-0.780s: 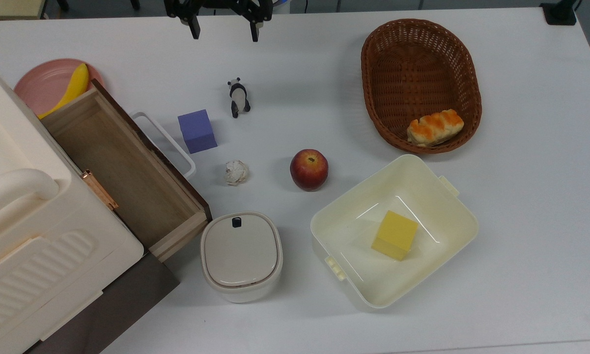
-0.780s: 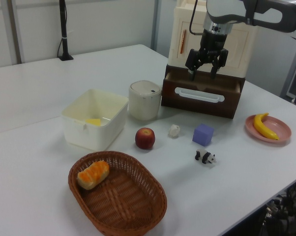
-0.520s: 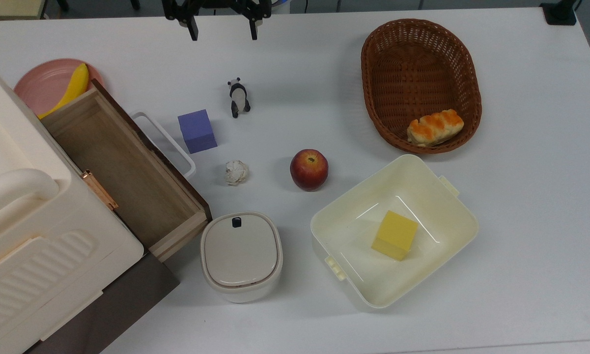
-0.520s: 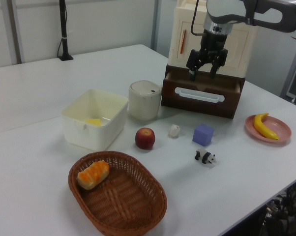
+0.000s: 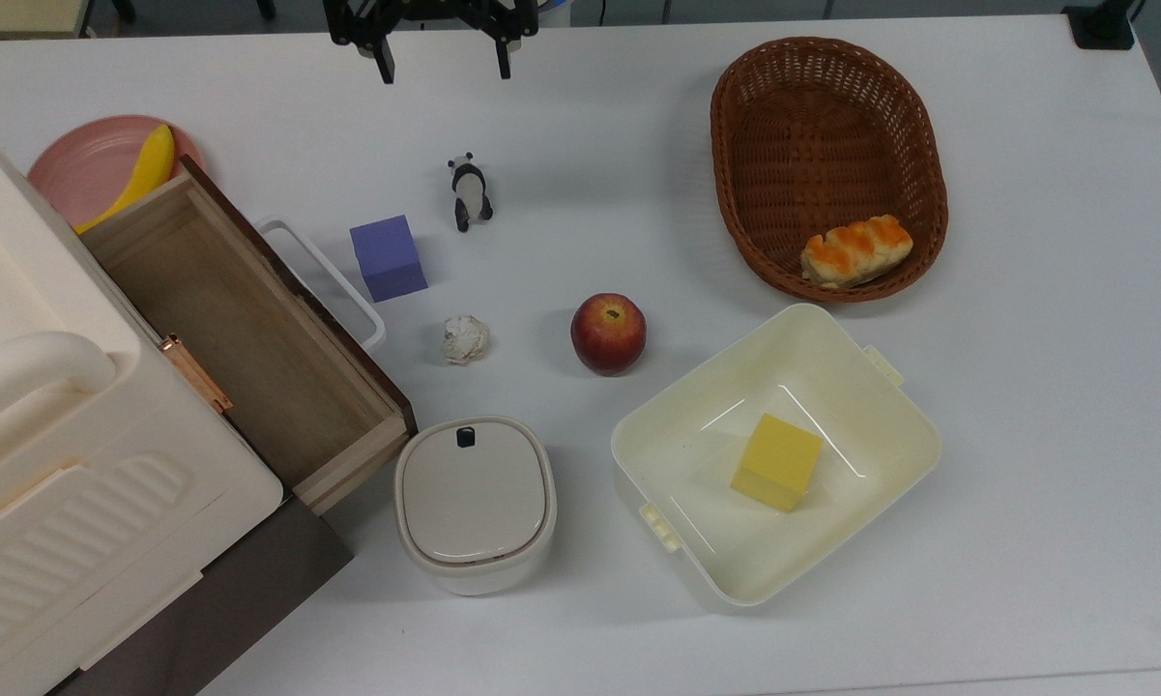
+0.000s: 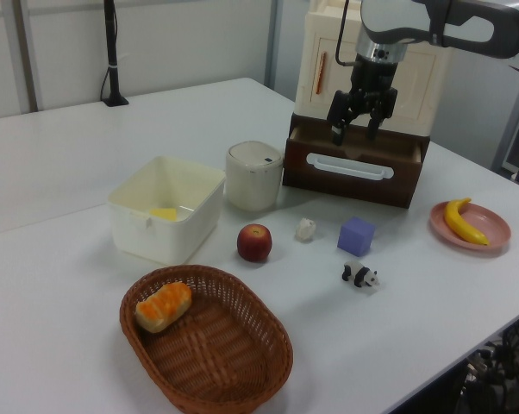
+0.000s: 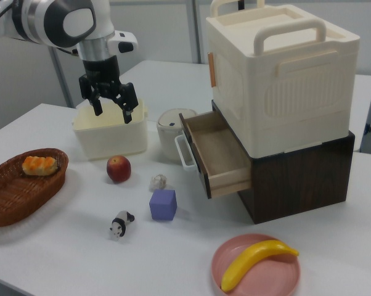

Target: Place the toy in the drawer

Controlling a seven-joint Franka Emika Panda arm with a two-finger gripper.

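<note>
Bright even overhead light, soft faint shadows, sharp.

I read this as a robot lab or test room, not a home. My arm [image 7: 56, 21] stands over a plain white worktop [image 5: 1025, 387] set out with practice props: a wicker basket [image 5: 828, 164], a cream tub [image 5: 775, 454], an apple [image 5: 608, 333], a purple cube [image 5: 388, 257], and a banana [image 7: 256, 262] on a pink plate [image 7: 284, 277]. Behind the worktop in the left view I see bare partition walls and a black pole [image 6: 111, 52] clamped to its edge. Cables [image 6: 501, 371] hang below the worktop's corner.
</note>
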